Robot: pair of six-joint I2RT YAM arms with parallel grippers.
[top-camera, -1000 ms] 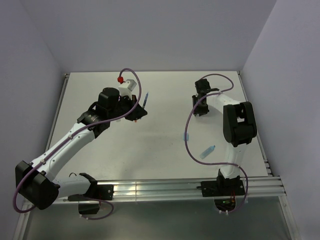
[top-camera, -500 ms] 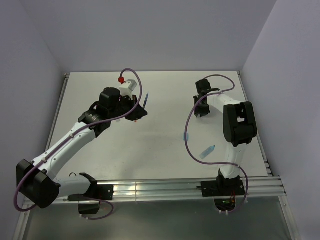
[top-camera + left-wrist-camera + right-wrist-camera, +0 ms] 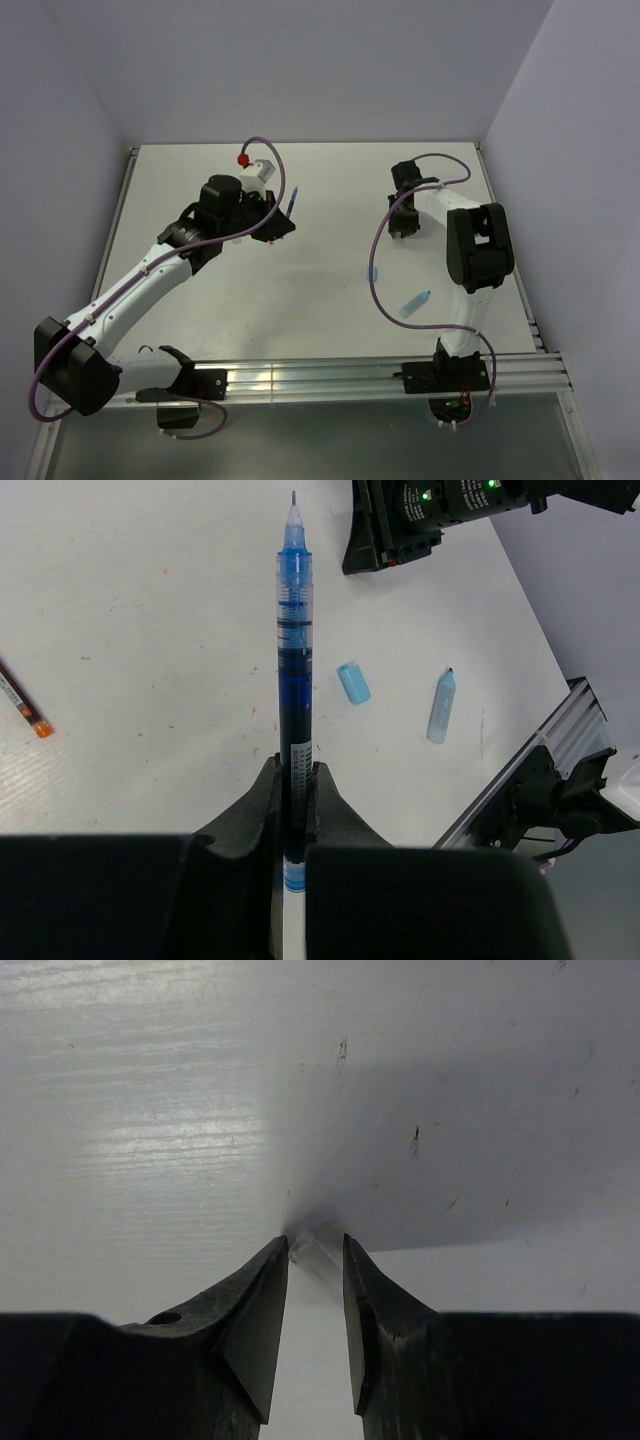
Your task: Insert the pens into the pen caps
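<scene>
My left gripper (image 3: 297, 780) is shut on the dark blue thin pen (image 3: 292, 650), held above the table with its tip pointing away; both show in the top view, gripper (image 3: 272, 228) and pen (image 3: 290, 201). My right gripper (image 3: 315, 1250) points down at the table at the back right (image 3: 401, 224). Its jaws stand narrowly apart around a small clear cap (image 3: 318, 1254) lying slantwise between the fingertips. A light blue cap (image 3: 353, 682) lies on the table (image 3: 373, 272), with the light blue marker (image 3: 440, 707) to its right (image 3: 415, 303). The green and yellow markers and caps are out of view.
A thin red pen (image 3: 22, 702) lies at the left edge of the left wrist view. The right arm's wrist (image 3: 420, 515) is beyond the blue pen's tip. A metal rail (image 3: 330, 375) runs along the near table edge. Walls close the back and sides.
The right gripper has shifted slightly toward the near right. The left arm has barely moved, still holding the dark blue pen.
</scene>
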